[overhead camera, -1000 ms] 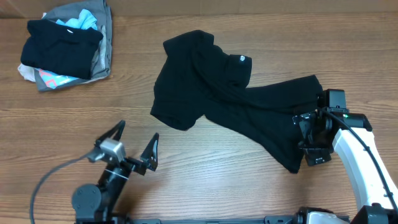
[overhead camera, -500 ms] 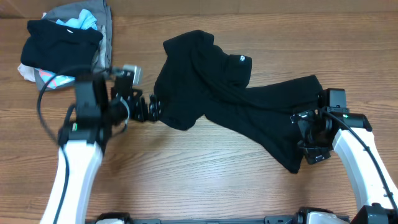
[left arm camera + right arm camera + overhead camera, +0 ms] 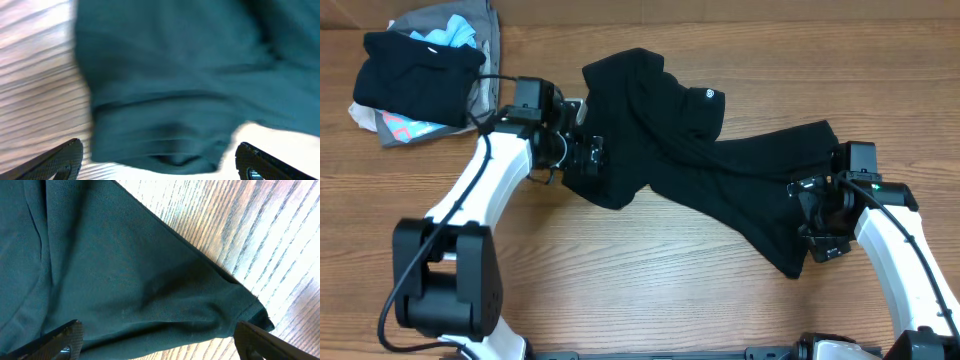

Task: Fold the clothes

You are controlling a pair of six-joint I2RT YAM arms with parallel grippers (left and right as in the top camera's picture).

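T-shirt point(image 3: 690, 150), soft, light and limp, lies crumpled, left gripper point(image 3: 588, 152) spread wide at one hem, right gripper point(image 3: 816, 212) spread wide at its opposite corner: no holds yet.

Overhead looks straight down on the whole table point(image 3: 650, 300); both wrist views face the same T-shirt point(image 3: 720, 180) up close.

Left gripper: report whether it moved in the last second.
Yes. The left gripper swung from the near side of the wooden table up-frame to the edge of the black soft-fabric T-shirt.
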